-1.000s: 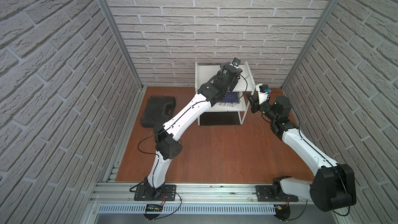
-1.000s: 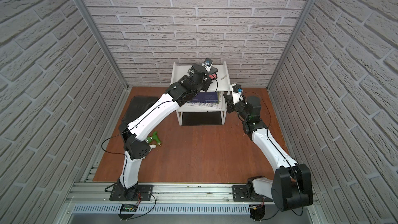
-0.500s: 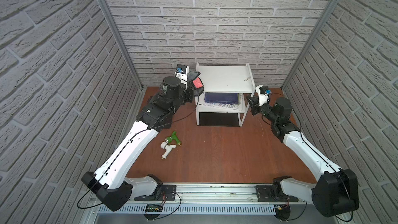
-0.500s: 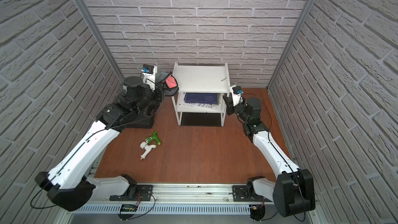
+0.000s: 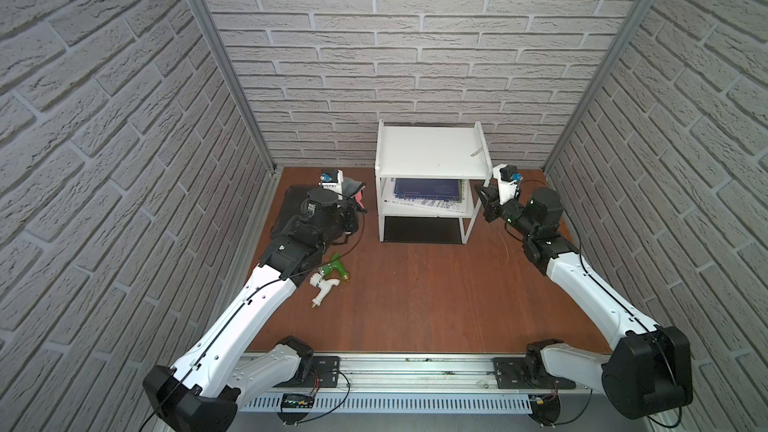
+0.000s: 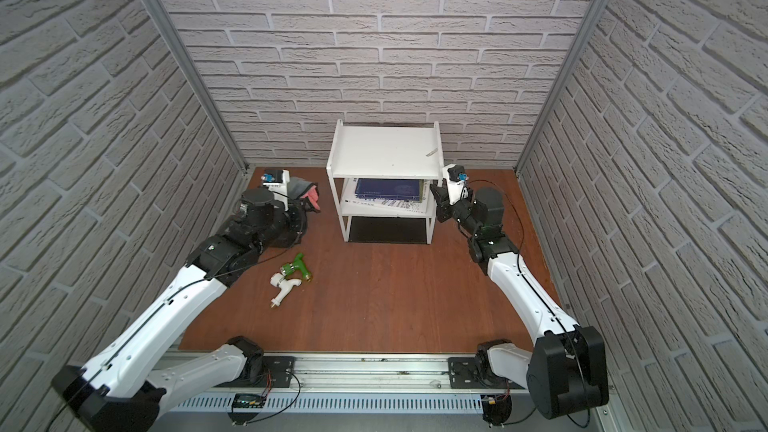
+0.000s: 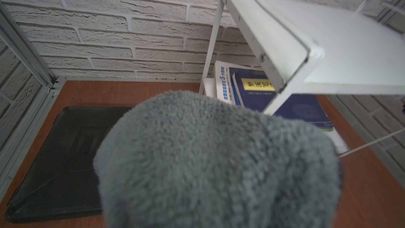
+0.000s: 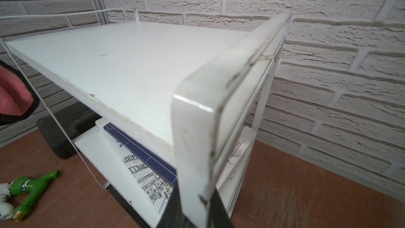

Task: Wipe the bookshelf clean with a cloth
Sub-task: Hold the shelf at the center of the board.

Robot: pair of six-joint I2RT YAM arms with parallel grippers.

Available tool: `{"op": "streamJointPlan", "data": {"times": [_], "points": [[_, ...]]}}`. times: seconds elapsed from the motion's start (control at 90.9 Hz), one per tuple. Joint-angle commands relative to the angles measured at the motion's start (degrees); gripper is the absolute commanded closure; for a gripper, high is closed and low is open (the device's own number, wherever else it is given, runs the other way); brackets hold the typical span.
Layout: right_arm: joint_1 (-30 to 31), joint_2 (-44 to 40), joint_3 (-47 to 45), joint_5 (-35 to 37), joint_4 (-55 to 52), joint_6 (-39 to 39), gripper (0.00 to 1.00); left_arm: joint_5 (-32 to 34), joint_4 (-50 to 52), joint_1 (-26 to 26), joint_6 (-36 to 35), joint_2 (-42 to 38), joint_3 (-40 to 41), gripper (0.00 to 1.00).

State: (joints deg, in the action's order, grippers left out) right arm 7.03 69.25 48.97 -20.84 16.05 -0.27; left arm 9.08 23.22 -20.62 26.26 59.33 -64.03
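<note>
We see the cloth bunched at the tip of the left arm, held up off the table just left of the bookshelf and not touching it. In both top views the grey pile shows a pink-red flap hanging toward the shelf. The left wrist view gives us only grey fluff filling the lower frame and hiding the left jaws completely. They are closed on the cloth, going by how it sits gathered there. That same view looks over the black case lying under the cloth and the book spines on the lower board. The right wrist view settles what the top views leave too small to read: the right jaws are clamped on the bookshelf's near side rail, black fingers on either side of the white strip. It also catches the pink edge beyond the top board, and the green-and-white tap loose on the table, well clear of the shelf.
</note>
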Motion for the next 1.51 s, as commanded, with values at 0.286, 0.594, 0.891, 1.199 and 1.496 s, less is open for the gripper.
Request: {"op": "streamJointPlan", "data": {"times": [0.286,0.594,0.891,1.199,1.496], "points": [[0.82,2.41,0.14,-1.31,-5.61,5.27,0.93,-18.63,1.05,5.12,-5.52,22.84,-31.25,1.0],[0.8,1.49,-0.01,-1.47,-6.32,5.29,0.93,-12.16,10.58,7.43,-10.11,51.05,-63.92,1.0],[0.8,-1.75,-0.74,-1.2,-8.88,2.49,0.94,-13.73,10.25,6.45,-11.52,45.92,-58.17,1.0],[0.83,-1.73,-1.2,-3.88,-6.14,4.71,0.94,-16.51,-10.49,7.1,-5.16,12.23,-14.16,1.0],[0.84,-1.76,-0.61,-3.25,-7.88,3.3,0.97,-19.83,-4.93,7.21,-6.45,23.55,-27.71,1.0]]}}
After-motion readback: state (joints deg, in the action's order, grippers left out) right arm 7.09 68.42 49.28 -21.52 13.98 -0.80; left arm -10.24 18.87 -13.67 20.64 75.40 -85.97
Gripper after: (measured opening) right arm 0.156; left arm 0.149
